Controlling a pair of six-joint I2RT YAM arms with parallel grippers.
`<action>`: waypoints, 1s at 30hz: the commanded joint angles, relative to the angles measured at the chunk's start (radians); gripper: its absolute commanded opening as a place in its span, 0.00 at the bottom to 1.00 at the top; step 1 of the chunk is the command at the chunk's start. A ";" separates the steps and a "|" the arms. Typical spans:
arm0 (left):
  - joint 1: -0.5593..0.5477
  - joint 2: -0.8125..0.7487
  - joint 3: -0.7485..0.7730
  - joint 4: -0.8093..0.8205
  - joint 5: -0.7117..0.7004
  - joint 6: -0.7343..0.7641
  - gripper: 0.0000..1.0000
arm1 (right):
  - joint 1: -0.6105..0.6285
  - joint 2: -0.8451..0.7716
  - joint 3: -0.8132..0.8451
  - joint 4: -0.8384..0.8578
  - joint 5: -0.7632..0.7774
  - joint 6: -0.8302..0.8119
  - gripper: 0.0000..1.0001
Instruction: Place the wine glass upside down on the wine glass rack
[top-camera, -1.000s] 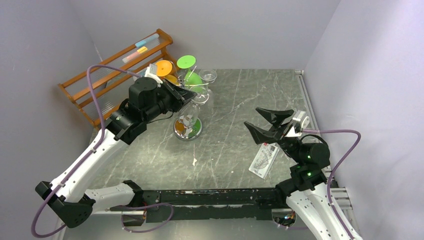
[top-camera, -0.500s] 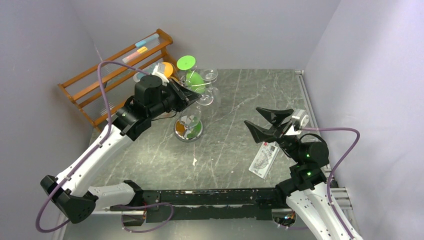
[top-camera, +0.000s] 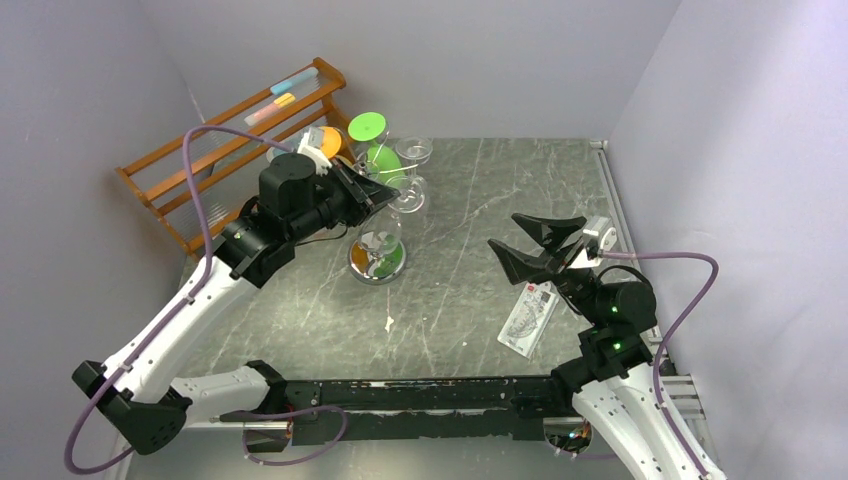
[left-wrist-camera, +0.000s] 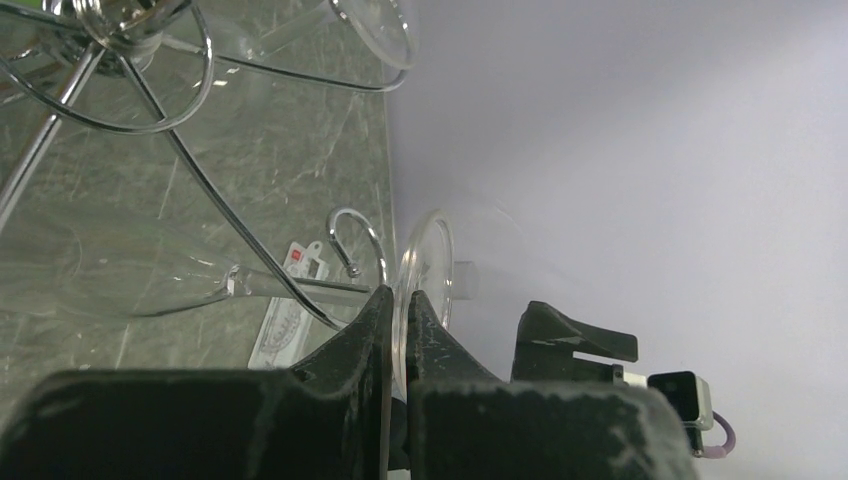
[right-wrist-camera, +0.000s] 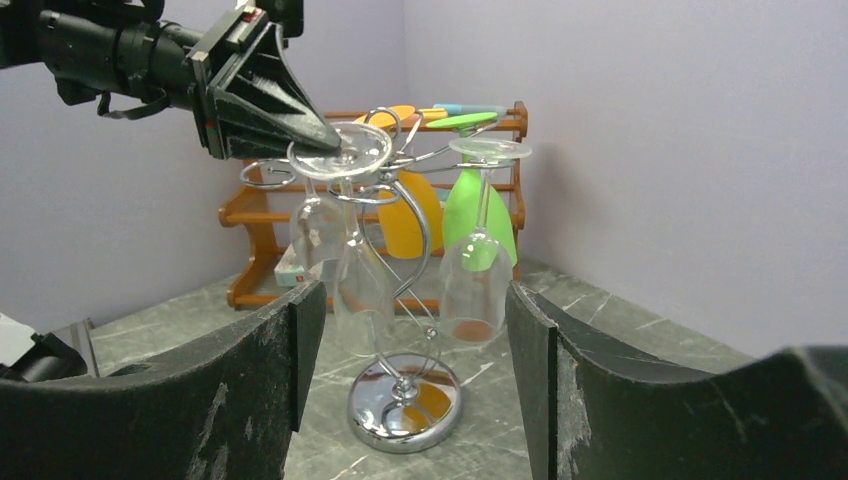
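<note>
The wine glass (right-wrist-camera: 350, 152) is pinched by its foot in the left gripper (left-wrist-camera: 398, 305), bowl down at the rack (right-wrist-camera: 405, 405); whether it is hooked cannot be told. The right gripper (top-camera: 505, 232) is held wide.

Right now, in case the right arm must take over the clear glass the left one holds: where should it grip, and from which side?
Probably the stem, below the rack wires, coming from the right arm's side. The glass hangs upside down, stem upright and slim; the left end effector pinches the foot from the opposite side.
</note>
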 joint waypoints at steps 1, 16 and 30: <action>0.002 0.020 0.031 -0.026 0.062 -0.009 0.05 | 0.005 -0.003 -0.006 0.012 0.015 0.009 0.70; 0.002 0.058 0.036 0.028 0.084 0.002 0.08 | 0.004 -0.012 -0.012 0.008 0.020 0.015 0.70; 0.002 0.112 0.102 -0.048 -0.038 0.032 0.23 | 0.005 -0.027 -0.013 -0.011 0.029 0.007 0.70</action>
